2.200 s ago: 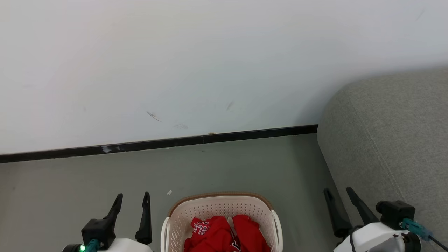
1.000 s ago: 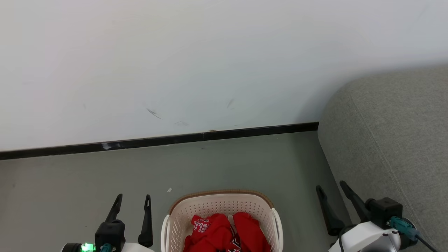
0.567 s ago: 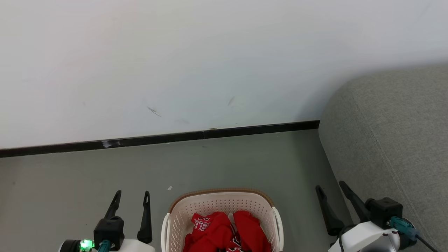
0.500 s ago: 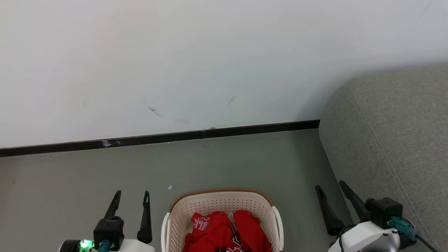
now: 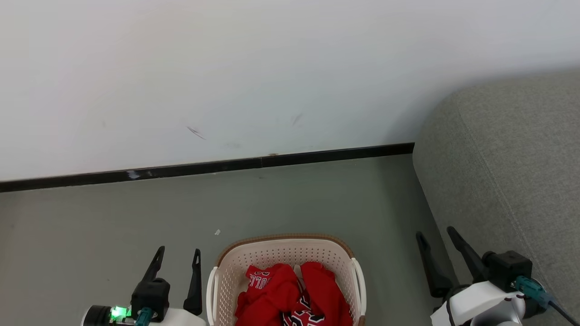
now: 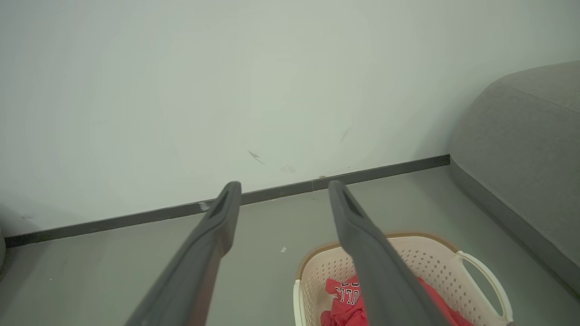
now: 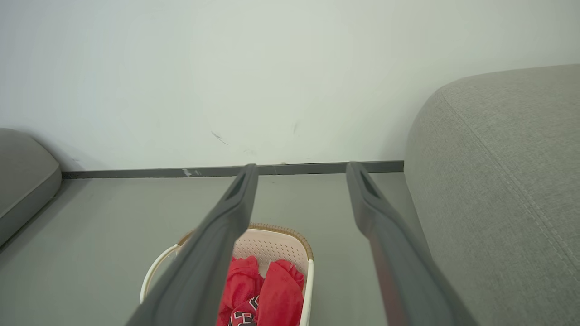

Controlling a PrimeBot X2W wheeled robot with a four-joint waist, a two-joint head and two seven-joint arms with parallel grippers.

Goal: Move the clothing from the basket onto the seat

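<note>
The red clothing (image 5: 290, 294) lies crumpled in the cream basket (image 5: 284, 246) on the floor, at the bottom middle of the head view. White lettering shows on one fold. My left gripper (image 5: 177, 253) stands open to the left of the basket, nothing between its fingers. At the basket's right, beside the seat (image 5: 507, 163), my right gripper (image 5: 436, 233) is open and empty too. The left wrist view shows the basket (image 6: 435, 258) with clothing (image 6: 344, 294) low and to the right of my fingers (image 6: 213, 226). In the right wrist view the basket (image 7: 276, 242) and clothing (image 7: 272, 290) lie below my fingers (image 7: 367, 199), with the seat (image 7: 498, 181) at right.
A white wall with a black skirting board (image 5: 204, 167) closes the floor behind the basket. Grey floor (image 5: 294, 199) lies open between basket and wall. Another grey cushion edge (image 7: 22, 176) shows at far left in the right wrist view.
The head camera has tipped down a little, so the whole picture has shifted up and more of the clothing shows. Both grippers stay open beside the basket.
</note>
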